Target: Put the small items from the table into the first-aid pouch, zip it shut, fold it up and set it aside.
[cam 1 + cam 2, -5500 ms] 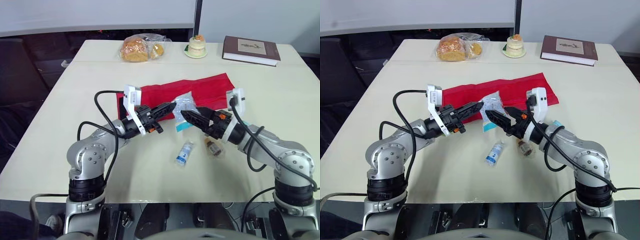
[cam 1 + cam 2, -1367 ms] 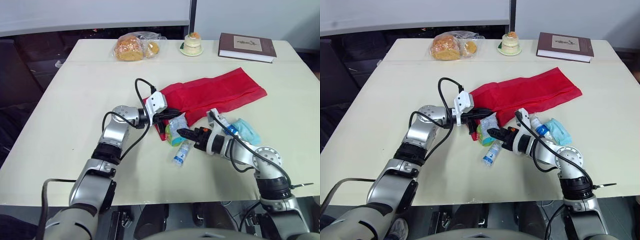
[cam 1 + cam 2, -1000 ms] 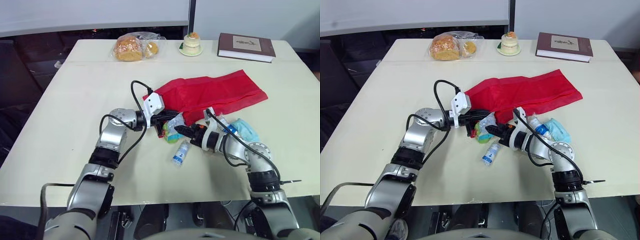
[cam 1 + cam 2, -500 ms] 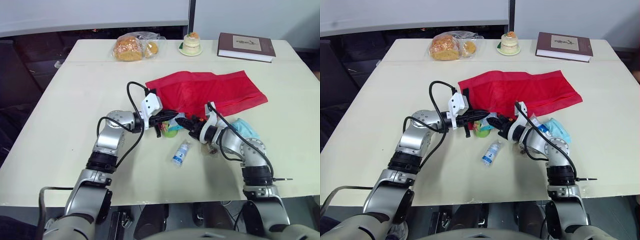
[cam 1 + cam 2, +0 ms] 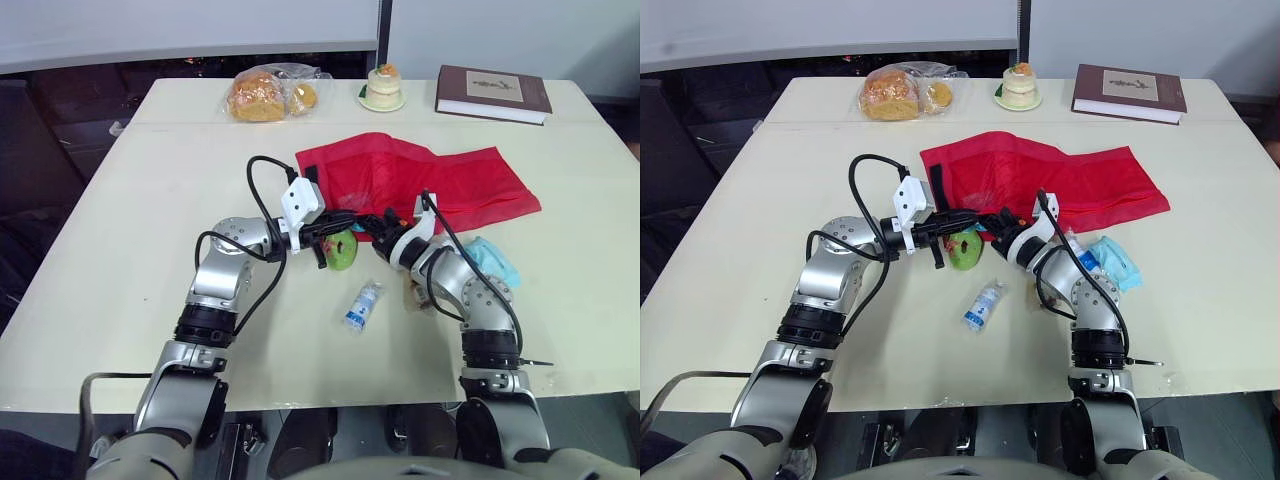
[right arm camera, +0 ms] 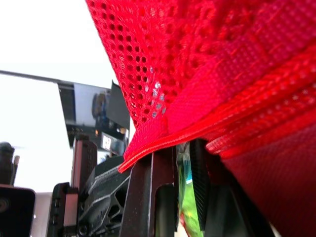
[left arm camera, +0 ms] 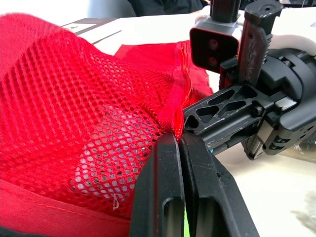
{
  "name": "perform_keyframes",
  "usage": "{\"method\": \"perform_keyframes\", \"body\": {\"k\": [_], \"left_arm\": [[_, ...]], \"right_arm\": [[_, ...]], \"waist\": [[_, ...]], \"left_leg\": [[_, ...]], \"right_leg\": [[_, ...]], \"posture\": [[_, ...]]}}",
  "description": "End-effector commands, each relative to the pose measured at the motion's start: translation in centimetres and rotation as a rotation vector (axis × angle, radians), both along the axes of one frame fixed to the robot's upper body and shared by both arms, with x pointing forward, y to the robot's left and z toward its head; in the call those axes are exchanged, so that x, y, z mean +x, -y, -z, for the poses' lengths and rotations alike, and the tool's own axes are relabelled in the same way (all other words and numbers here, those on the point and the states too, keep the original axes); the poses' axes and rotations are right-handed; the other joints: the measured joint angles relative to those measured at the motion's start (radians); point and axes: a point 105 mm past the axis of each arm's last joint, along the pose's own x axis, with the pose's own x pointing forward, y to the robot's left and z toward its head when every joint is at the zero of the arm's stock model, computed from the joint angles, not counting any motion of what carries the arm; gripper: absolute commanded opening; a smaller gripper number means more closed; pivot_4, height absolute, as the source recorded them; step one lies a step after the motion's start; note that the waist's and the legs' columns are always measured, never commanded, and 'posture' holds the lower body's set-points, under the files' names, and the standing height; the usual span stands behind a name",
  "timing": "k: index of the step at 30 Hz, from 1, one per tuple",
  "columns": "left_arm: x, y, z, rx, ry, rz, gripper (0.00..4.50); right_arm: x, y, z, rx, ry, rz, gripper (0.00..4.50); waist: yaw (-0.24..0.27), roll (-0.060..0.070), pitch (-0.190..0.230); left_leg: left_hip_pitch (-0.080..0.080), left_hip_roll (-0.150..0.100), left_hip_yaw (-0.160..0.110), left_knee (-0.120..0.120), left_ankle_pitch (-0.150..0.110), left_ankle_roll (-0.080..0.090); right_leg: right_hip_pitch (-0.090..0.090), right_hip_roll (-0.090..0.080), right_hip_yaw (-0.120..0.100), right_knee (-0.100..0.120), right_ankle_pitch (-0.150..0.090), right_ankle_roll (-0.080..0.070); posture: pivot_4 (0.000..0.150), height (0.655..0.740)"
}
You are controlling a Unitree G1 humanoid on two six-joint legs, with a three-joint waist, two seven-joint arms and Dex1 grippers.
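Observation:
The red mesh first-aid pouch (image 5: 440, 185) lies across the middle of the table, its near-left edge raised. My left gripper (image 5: 350, 218) is shut on that raised edge seam (image 7: 174, 111). Facing it tip to tip, my right gripper (image 5: 369, 228) sits at the pouch mouth, shut on a green packet (image 6: 186, 197) that hangs just below both grippers (image 5: 343, 250). The mesh edge drapes over the right fingers (image 6: 163, 173). A small clear bottle (image 5: 365, 303) lies on the table in front, and a small brown vial (image 5: 415, 293) rests beside my right forearm.
A blue face mask (image 5: 490, 260) lies to the right of my right arm. At the table's far edge are a bag of bread (image 5: 265, 97), a small cake on a plate (image 5: 385, 90) and a brown book (image 5: 492, 92).
Both grippers have moved away from me toward the pouch. The pouch's left edge has been lifted and pulled open, and the green packet has travelled with the right gripper to the mouth.

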Motion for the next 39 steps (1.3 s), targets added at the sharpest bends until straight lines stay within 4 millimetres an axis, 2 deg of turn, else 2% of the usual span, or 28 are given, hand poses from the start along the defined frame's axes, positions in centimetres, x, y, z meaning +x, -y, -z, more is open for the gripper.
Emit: {"method": "perform_keyframes", "body": {"k": [1, 6, 9, 11, 12, 14, 24, 31, 37, 39], "left_arm": [[-1.4, 1.2, 1.6, 0.024, -0.064, 0.076, 0.02], [-1.8, 1.7, 1.8, 0.019, -0.078, 0.09, 0.02], [-1.5, 1.6, 1.7, 0.019, -0.073, 0.073, 0.02], [-1.0, 1.3, 1.5, 0.016, -0.071, 0.05, 0.0], [-0.8, 1.0, 1.5, 0.017, -0.069, 0.036, 0.0], [-0.4, 0.7, 1.5, 0.018, -0.071, 0.022, 0.0], [0.6, 0.5, 1.1, -0.006, -0.093, -0.001, 0.0], [1.4, 0.2, 0.8, -0.015, -0.097, -0.022, 0.0], [1.7, 0.0, 0.7, -0.018, -0.101, -0.023, 0.0], [1.7, -0.1, 0.8, -0.016, -0.104, -0.022, 0.0]], "right_arm": [[0.4, 0.9, -3.1, 0.066, 0.11, 0.073, 0.0], [0.3, -0.8, -3.4, 0.06, 0.113, 0.041, 0.0], [0.1, -1.4, -2.8, 0.001, 0.111, 0.018, 0.0], [-0.2, -1.3, -1.5, -0.097, 0.108, 0.008, 0.93], [-0.4, -1.1, -1.0, -0.135, 0.107, 0.008, 1.18], [-0.9, -0.4, -0.4, -0.226, 0.143, -0.028, 2.08], [-3.3, 0.9, -0.2, -0.427, 0.251, -0.177, 2.08], [-4.0, 1.6, -0.5, -0.509, 0.305, -0.186, 2.08], [-4.2, 2.1, -2.3, -0.654, 0.496, -0.202, 2.08], [-4.3, 2.4, -2.8, -0.754, 0.61, -0.215, 2.08]], "waist": [[0.0, 0.0, 0.0], [0.0, 0.0, 0.0], [0.0, 0.0, 0.0], [0.0, 0.0, 0.0], [0.0, 0.0, 0.0], [0.001, 0.0, 0.0], [-0.002, 0.0, 0.0], [0.002, 0.0, 0.0], [0.0, 0.0, 0.0], [0.0, 0.0, 0.0]], "left_leg": [[0.0, 0.0, 0.0, 0.0, 0.0, 0.0], [0.0, 0.0, 0.0, 0.0, 0.0, 0.0], [0.0, 0.0, 0.0, 0.0, 0.0, 0.0], [0.0, 0.0, 0.0, 0.0, 0.0, 0.0], [0.0, 0.0, 0.0, 0.0, 0.0, 0.0], [0.0, 0.0, 0.0, 0.0, 0.0, 0.0], [0.0, 0.0, 0.0, 0.0, 0.0, 0.0], [0.0, 0.0, 0.0, 0.0, 0.0, 0.0], [0.0, -0.001, 0.0, 0.0, 0.0, 0.0], [0.0, -0.001, 0.0, 0.0, 0.0, 0.0]], "right_leg": [[0.0, 0.0, 0.0, 0.0, 0.0, 0.0], [0.0, 0.0, 0.0, 0.0, 0.0, 0.0], [0.0, 0.0, 0.0, 0.0, 0.0, 0.0], [0.0, 0.0, 0.0, 0.0, 0.0, 0.0], [0.0, 0.0, 0.0, 0.0, 0.0, 0.0], [0.0, 0.0, 0.0, 0.0, 0.0, 0.0], [0.0, 0.0, 0.0, 0.0, 0.0, 0.0], [0.0, 0.0, 0.0, 0.0, 0.0, 0.0], [0.0, 0.0, 0.0, -0.001, 0.0, 0.0], [0.0, 0.0, 0.0, 0.0, 0.0, 0.0]], "posture": [[0.15, 0.7289], [0.15, 0.7289], [0.15, 0.7289], [0.15, 0.7289], [0.15, 0.7289], [0.15, 0.7289], [0.15, 0.7289], [0.15, 0.7289], [0.15, 0.7289], [0.15, 0.7289]]}}
